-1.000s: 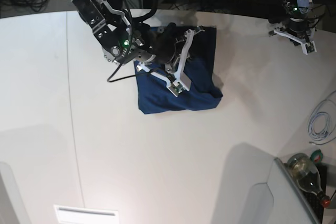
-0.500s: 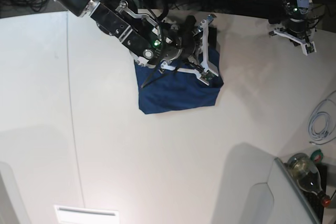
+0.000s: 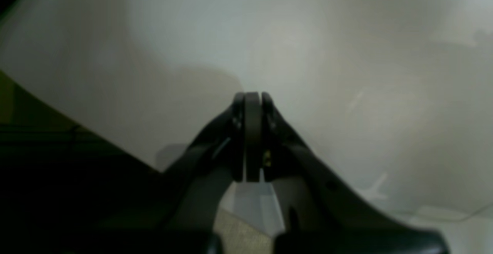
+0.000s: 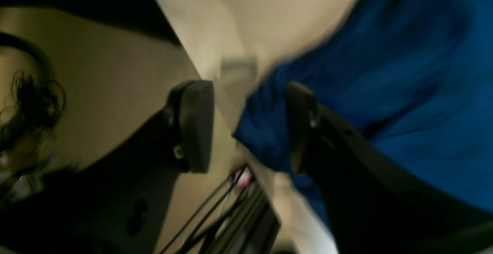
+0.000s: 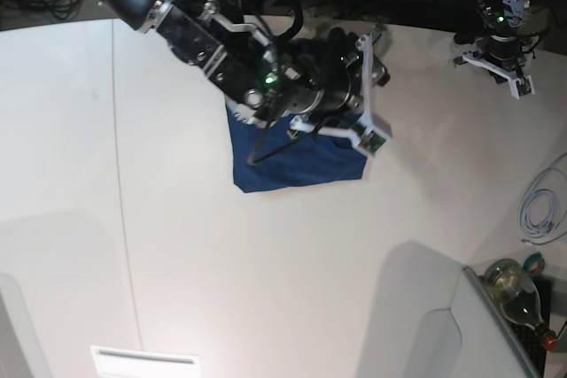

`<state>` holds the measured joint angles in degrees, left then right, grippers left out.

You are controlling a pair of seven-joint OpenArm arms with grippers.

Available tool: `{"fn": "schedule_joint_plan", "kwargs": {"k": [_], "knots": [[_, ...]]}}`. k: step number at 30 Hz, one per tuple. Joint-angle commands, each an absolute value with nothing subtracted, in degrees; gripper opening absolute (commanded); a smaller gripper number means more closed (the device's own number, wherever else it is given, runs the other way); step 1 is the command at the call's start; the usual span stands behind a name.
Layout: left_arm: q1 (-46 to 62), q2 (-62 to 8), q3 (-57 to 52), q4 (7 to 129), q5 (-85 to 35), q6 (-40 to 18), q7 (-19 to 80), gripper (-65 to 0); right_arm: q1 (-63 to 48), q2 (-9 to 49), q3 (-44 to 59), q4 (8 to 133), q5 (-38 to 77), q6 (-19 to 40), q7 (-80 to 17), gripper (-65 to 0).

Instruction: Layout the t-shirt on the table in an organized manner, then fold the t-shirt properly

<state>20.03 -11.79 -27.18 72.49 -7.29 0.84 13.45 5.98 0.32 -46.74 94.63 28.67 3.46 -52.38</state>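
Near the far edge of the white worktop (image 5: 292, 272) sits the t-shirt (image 5: 297, 165), a dark navy bundle already folded into a rough rectangle, plain with no print, soft creases across it. Its far half hides under the right arm. The right gripper (image 4: 248, 127) hangs over the shirt's corner with its fingers (image 4: 194, 125) spread apart, blue fabric showing between them but not pinched. Over by the far right corner, the left gripper (image 3: 252, 138) has its fingers pressed together, holding nothing, above bare worktop.
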Motion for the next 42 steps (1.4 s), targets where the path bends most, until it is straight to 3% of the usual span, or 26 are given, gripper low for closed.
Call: {"fn": "schedule_joint_plan", "kwargs": {"k": [1,5,9,17,32,35,38,42], "knots": [[20.1,-12.6,-27.4,74.1,-7.2,1.1,12.3,-65.0,6.9,1.1,-43.3,98.1,28.0,3.2,-51.4,-42.9],[20.6,-12.4,-27.4,74.9,-7.3,1.1,12.3,-65.0,5.2,1.5,-30.5,97.1,28.0,3.6,-51.4,-65.0],[20.5,-12.3,-27.4,74.9,-7.3,1.1,12.3,-65.0,5.1,1.4,-31.7,91.9,28.0,3.7,-51.4,-64.5],[20.6,-12.6,-27.4,74.9,-7.3,1.1,12.3,-65.0,4.0,1.1,-44.1,86.4,27.9,3.7,-50.9,-64.8],[20.6,-12.2,-20.7,79.1,-7.3,1.0,12.4,-65.0,12.8,-6.0,-60.2,70.2,27.9,3.7,-49.5,-64.8],[20.7,-12.2,-18.4,81.6,-7.3,1.0,12.4,-65.0,12.5,-5.3,-57.9,74.8,28.0,3.6,-49.7,-64.8],[21.7,-11.5,-17.1,85.5,-7.6,1.0,12.4,-65.0,10.9,-1.0,-51.9,85.1,28.1,3.3,-51.5,-64.8],[25.1,-11.1,-16.9,92.3,-17.6,1.0,12.5,-65.0,7.4,4.0,-39.8,97.5,28.1,3.4,-54.5,-64.8]]}}
